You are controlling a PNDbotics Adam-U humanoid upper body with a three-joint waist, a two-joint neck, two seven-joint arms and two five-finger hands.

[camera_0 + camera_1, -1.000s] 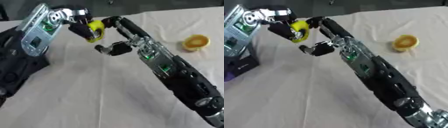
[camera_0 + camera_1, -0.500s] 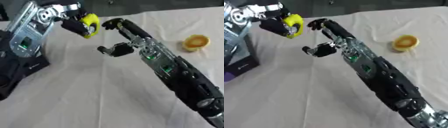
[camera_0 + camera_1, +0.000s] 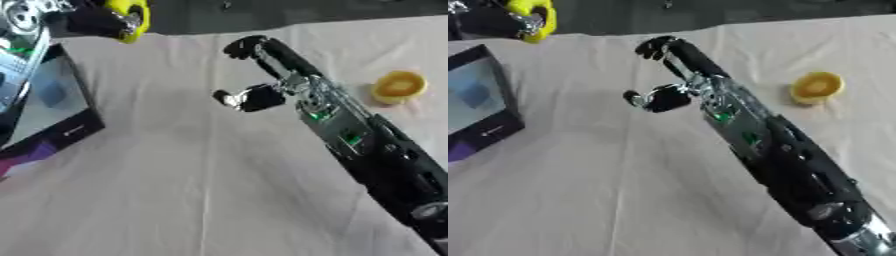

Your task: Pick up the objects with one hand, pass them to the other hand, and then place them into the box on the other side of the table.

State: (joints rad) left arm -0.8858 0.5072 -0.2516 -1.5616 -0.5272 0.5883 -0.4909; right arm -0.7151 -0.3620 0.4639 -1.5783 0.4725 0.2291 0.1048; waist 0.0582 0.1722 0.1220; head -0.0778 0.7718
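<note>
Holding a yellow object point(image 3: 129, 16) at the top left, my left hand point(image 3: 92, 22) has its dark fingers curled round it, up near the far edge of the table and above the box. I can only make out that the thing is yellow and rounded, with a bit of silver showing against it; what it is I cannot tell. It hangs in the air, clear of the cloth and clear of my other hand.

My right hand point(image 3: 677, 75) reaches in from the lower right on a long black arm with green lights along it, stretched toward the middle of the table. Its fingers point(image 3: 654, 46) are apart and relaxed, tips curling slightly at the far end, and the thumb point(image 3: 651, 99) sticks out to the left side. It holds nothing and hangs over the cloth, well apart from my left hand and the yellow thing.

On the left stands the box point(image 3: 54, 115), dark-walled with a pale bluish inside and a purple patch at its lower corner, lying tilted in my view. It sits just below my left hand.

Far over on the right lies an orange round thing point(image 3: 816, 87) on the white cloth point(image 3: 192, 200), near my right forearm but not touching it. The cloth covers the table and shows soft creases.
</note>
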